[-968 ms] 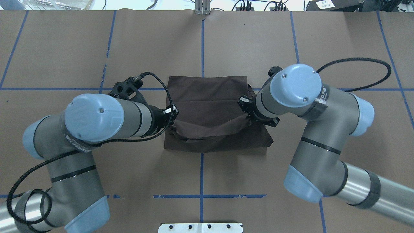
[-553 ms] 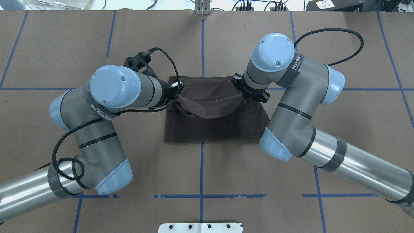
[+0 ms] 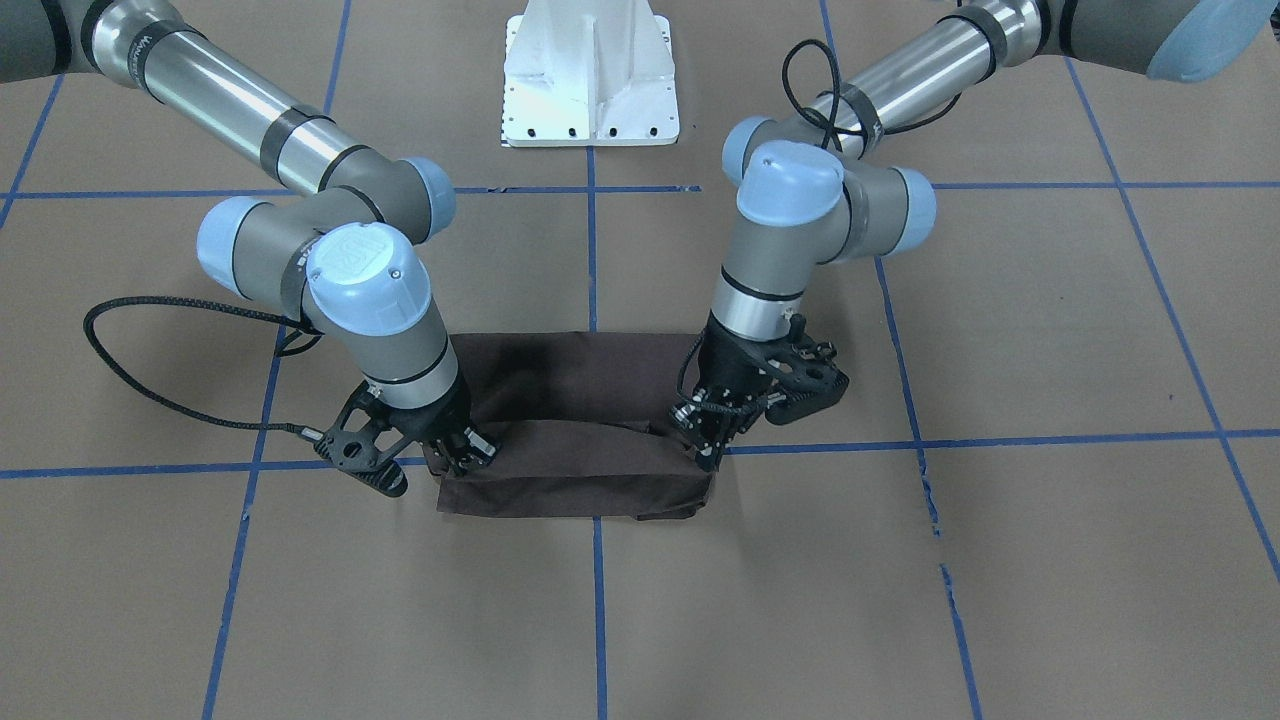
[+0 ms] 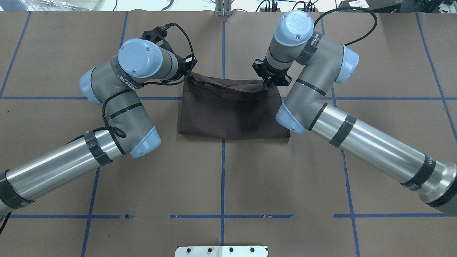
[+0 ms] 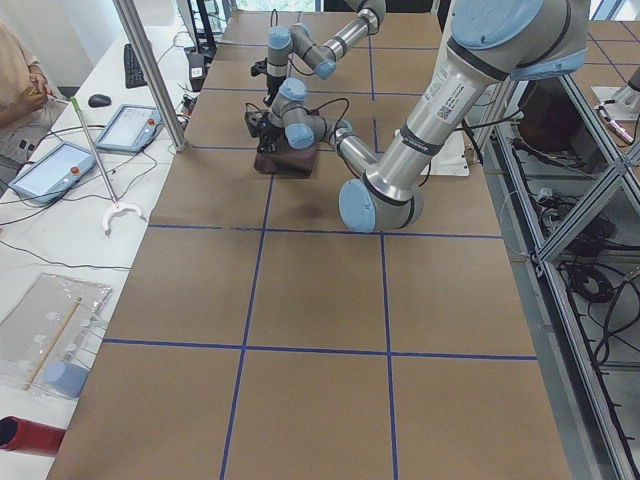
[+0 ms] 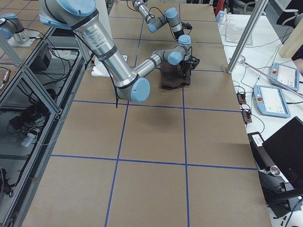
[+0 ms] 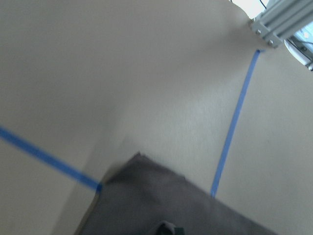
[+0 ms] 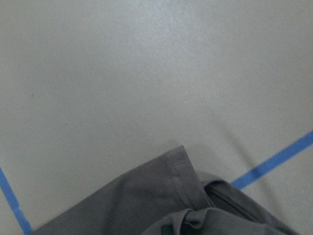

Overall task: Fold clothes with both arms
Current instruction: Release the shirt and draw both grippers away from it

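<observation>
The dark brown T-shirt (image 4: 232, 114) lies folded into a rectangle at the table's middle; it also shows in the front-facing view (image 3: 570, 485). My left gripper (image 4: 191, 74) is shut on the cloth at the shirt's far left corner. My right gripper (image 4: 270, 81) is shut on the cloth at the far right corner. In the front-facing view the left gripper (image 3: 705, 452) and the right gripper (image 3: 468, 455) sit low on the folded edge. Each wrist view shows the cloth (image 7: 156, 205) (image 8: 146, 196) on brown paper. The collar and logo are hidden.
Brown paper with blue tape lines (image 4: 222, 178) covers the table. The white pedestal base (image 3: 590, 70) stands at the robot's side. A metal post (image 4: 223, 9) stands at the far edge. A desk with tablets (image 6: 274, 101) runs along the table's far side.
Both grippers moved away from the robot to the shirt's far edge, carrying the near cloth edge over. The lifted fold now lies over the far half, and the shirt looks shorter.
</observation>
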`<state>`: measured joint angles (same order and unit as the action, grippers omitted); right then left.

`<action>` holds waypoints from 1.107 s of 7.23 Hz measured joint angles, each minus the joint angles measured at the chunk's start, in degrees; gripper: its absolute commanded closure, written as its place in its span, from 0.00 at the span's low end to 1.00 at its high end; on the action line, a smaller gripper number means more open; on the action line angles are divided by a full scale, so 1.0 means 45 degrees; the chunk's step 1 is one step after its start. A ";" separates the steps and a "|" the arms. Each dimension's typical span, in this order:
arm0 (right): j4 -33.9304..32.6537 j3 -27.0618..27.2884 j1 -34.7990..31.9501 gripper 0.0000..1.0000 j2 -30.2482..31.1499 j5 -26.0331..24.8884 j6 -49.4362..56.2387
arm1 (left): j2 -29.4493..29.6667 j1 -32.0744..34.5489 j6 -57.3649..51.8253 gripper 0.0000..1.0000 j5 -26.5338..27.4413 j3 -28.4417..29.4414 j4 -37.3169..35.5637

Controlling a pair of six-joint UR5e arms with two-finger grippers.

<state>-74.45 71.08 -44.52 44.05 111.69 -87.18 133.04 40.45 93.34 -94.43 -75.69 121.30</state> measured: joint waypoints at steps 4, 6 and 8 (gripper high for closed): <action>0.0651 -0.0931 -0.2277 0.00 -0.0061 0.2165 0.3786 | -0.0977 0.0813 -0.1073 0.00 -0.0944 -0.1548 0.0366; 0.0611 0.0056 -0.3362 0.00 0.1226 0.3273 0.4936 | -0.3327 0.0883 -0.1723 0.00 -0.1762 -0.4572 0.0284; 0.0603 0.0416 -0.5000 0.00 0.2885 0.4092 0.8688 | -0.6517 0.1147 -0.5300 0.00 -0.2388 -0.7296 0.0088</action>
<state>-71.74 72.95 -67.02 57.04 130.11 -48.08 103.72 45.62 69.49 -105.18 -108.53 121.70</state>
